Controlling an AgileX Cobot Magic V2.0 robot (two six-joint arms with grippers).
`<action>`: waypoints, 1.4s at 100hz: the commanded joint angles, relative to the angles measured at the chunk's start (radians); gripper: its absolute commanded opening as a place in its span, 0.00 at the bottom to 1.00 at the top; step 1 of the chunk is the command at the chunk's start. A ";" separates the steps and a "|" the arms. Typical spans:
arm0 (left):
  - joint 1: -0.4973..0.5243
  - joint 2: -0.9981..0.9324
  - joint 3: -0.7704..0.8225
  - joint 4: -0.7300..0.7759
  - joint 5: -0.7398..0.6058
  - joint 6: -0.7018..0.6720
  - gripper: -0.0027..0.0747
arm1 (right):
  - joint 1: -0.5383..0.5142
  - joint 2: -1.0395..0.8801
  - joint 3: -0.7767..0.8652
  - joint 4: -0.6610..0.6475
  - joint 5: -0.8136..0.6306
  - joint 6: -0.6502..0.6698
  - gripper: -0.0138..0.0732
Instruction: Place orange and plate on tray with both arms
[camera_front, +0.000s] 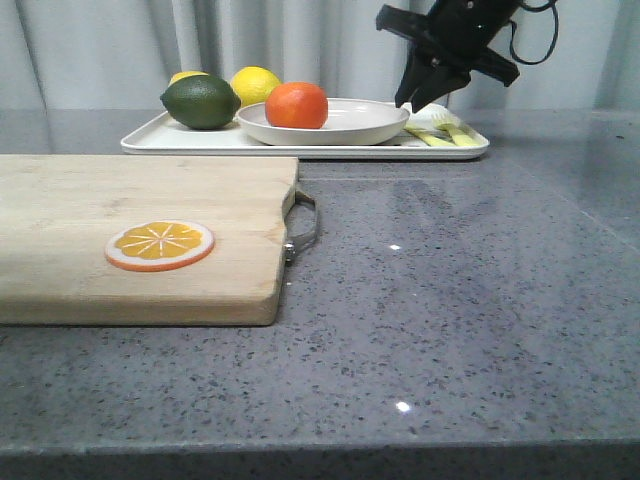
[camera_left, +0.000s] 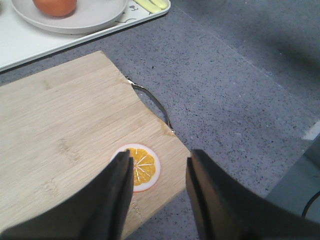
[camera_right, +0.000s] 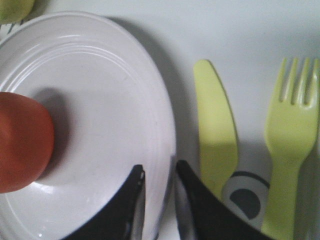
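The orange (camera_front: 296, 105) lies in the off-white plate (camera_front: 350, 128), which rests on the white tray (camera_front: 180, 140) at the back of the table. My right gripper (camera_front: 409, 106) is at the plate's right rim. In the right wrist view its jaws (camera_right: 159, 172) close on the plate rim (camera_right: 100, 100), one finger inside and one outside; the orange (camera_right: 20, 145) is beside them. My left gripper (camera_left: 159, 162) is open and empty above the near corner of the cutting board; it is out of the front view. The plate (camera_left: 90, 22) and orange (camera_left: 55, 6) show far off in the left wrist view.
A wooden cutting board (camera_front: 150, 200) with a metal handle holds a flat orange slice (camera_front: 160, 245) at front left. On the tray are a dark green avocado (camera_front: 200, 102), a yellow lemon (camera_front: 255, 85), and a yellow-green knife (camera_right: 215, 130) and fork (camera_right: 290, 130) next to the plate.
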 joint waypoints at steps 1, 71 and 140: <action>0.003 -0.005 -0.026 -0.019 -0.070 -0.011 0.36 | -0.006 -0.104 -0.035 0.006 -0.005 -0.004 0.17; 0.003 -0.005 -0.026 -0.019 -0.066 -0.005 0.08 | 0.000 -0.273 -0.031 -0.118 0.275 -0.004 0.08; 0.003 -0.042 -0.016 -0.021 -0.067 -0.005 0.01 | 0.050 -0.816 0.675 -0.123 -0.001 -0.060 0.08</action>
